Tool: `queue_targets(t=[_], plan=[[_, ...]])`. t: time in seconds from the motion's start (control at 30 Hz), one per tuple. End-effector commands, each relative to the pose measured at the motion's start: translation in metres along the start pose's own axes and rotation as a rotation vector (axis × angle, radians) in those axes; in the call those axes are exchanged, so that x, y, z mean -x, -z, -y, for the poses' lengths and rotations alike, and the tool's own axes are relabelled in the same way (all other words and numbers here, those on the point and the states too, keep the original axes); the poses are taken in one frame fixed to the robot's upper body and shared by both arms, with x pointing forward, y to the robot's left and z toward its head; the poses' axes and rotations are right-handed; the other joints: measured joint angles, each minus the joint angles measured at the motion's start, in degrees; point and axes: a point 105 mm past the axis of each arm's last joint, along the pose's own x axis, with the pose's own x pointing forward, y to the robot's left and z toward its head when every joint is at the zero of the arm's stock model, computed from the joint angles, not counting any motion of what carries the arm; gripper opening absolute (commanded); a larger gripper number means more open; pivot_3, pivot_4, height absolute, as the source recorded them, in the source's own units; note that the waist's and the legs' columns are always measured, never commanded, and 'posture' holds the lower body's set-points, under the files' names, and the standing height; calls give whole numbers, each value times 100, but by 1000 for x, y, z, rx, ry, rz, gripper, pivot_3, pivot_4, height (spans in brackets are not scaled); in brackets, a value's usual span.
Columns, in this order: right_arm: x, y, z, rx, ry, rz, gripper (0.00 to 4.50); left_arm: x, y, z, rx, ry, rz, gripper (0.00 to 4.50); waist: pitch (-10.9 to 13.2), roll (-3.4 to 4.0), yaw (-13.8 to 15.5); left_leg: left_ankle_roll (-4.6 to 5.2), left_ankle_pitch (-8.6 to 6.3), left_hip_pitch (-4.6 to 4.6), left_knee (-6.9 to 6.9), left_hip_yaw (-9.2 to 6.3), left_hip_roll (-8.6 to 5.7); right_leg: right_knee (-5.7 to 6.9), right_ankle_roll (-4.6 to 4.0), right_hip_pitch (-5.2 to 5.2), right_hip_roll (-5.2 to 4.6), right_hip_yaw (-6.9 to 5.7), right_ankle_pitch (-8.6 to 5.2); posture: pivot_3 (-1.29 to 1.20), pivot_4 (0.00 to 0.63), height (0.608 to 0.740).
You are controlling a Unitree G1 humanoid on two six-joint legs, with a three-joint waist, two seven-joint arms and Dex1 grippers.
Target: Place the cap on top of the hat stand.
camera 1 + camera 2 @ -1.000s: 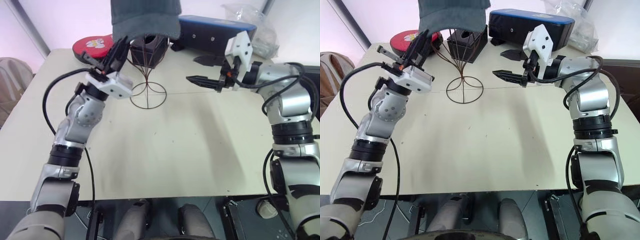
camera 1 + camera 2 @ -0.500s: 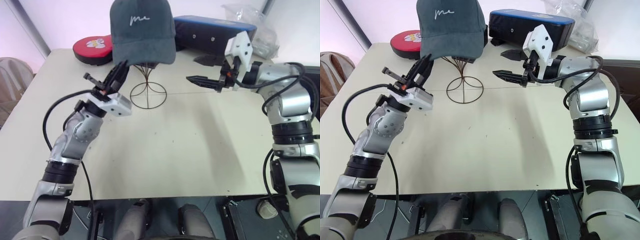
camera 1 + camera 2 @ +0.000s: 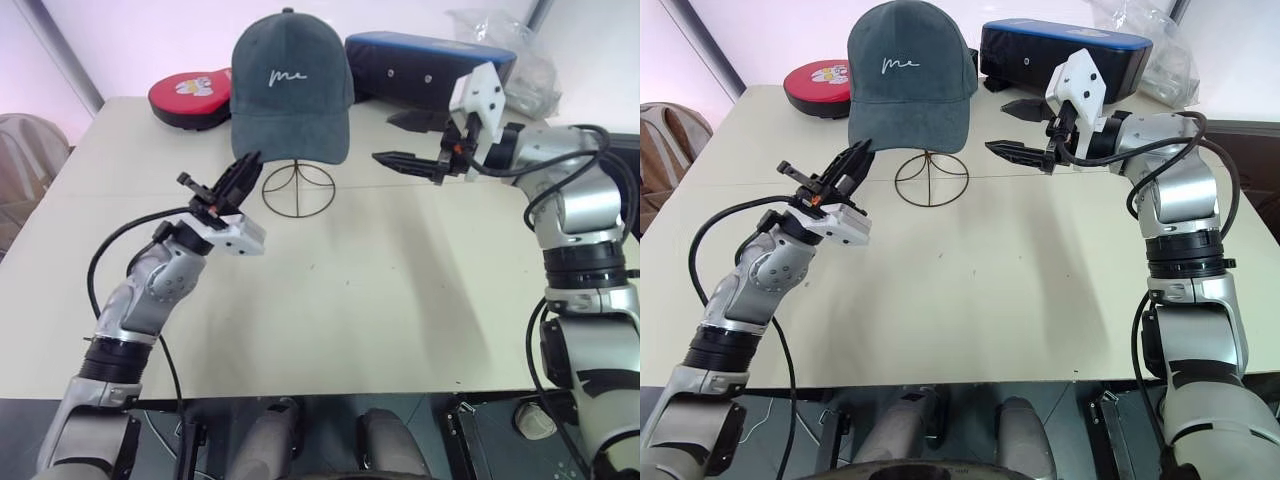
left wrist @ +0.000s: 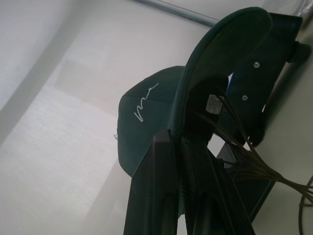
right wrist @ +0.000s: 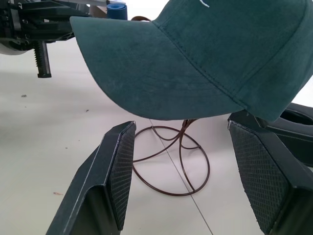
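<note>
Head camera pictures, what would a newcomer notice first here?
The slate-blue cap sitting on the wire hat stand at the table's far middle. The left gripper, shut, pinches the brim's edge from below, while the open right gripper waits beside it.

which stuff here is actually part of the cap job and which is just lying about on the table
Part of the job:
- cap, held at the brim by the shut left gripper
- hat stand, under the cap

Lying about:
- red-and-black padded case
- dark blue case
- clear plastic bag
</note>
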Motion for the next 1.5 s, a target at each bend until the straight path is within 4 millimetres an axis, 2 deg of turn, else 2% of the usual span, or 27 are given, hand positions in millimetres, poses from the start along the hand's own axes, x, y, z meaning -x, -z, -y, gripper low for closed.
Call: queue_targets(t=[0.03, 0.5, 0.6, 0.8, 0.83, 0.93, 1.07, 1.23, 1.33, 1.5], plan=[[4, -17, 3, 57, 16, 40, 3068, 3, -2, -4, -23, -7, 10, 47, 0, 0, 0, 0, 0, 0, 0, 0, 0, 0, 0, 0, 0, 0, 0, 0, 150, 740], [4, -18, 4, 61, 16, 38, 3068, 12, -3, 8, 13, 17, -11, 47, 0, 0, -4, 0, 0, 0, -1, 0, 0, 0, 0, 0, 0, 1, 0, 0, 150, 740], [5, -18, 4, 63, 16, 38, 3068, 13, -4, 9, 31, 21, -8, 1021, 0, 0, -3, 0, 0, 1, -1, 0, 1, 1, 0, -1, 0, 1, 0, 0, 150, 740], [5, -20, 5, 68, 17, 37, 3068, 15, -5, 11, 38, 23, -5, 4219, 0, 0, 4, 1, -1, 0, -1, 0, 0, 0, 0, 0, 0, 1, 0, 0, 150, 740], [6, -20, 5, 69, 16, 37, 3068, 16, -5, 11, 38, 24, -8, 4456, 0, 0, 4, 1, -1, 0, 0, 0, 0, 0, 0, 0, -2, 1, 0, 0, 150, 740], [6, -19, 5, 71, 15, 32, 3068, 20, -5, 13, 44, 31, -22, 4456, 0, 0, 0, 1, -1, 0, -1, 0, 0, 0, 0, 0, -2, 1, 0, 0, 150, 740], [10, -15, 4, 86, -5, -4, 3068, 36, -1, 16, 96, 63, -86, 4456, 0, 0, -3, 1, -1, 0, -2, 0, 0, 1, 0, -1, -2, 2, 0, 0, 150, 740], [15, -12, 6, 104, -6, -32, 3068, 70, 0, 22, 354, 196, -188, 4456, 0, 1, -22, 12, -8, 1, -8, 0, 5, 0, -2, -4, -1, 5, -1, 0, 150, 740], [17, -10, 8, 117, -6, -46, 3068, 74, 10, 2, 454, 183, -246, 4456, 0, 1, 10, 27, -17, 2, -9, -1, 6, -1, -3, -4, -2, 5, -1, 0, 150, 740], [21, -13, 13, 148, -7, -67, 3068, 67, 35, -43, 586, 198, -346, 4456, 0, 1, 26, 30, -19, 1, -7, -5, 0, -5, -2, 2, -9, -4, -1, 0, 150, 740]])
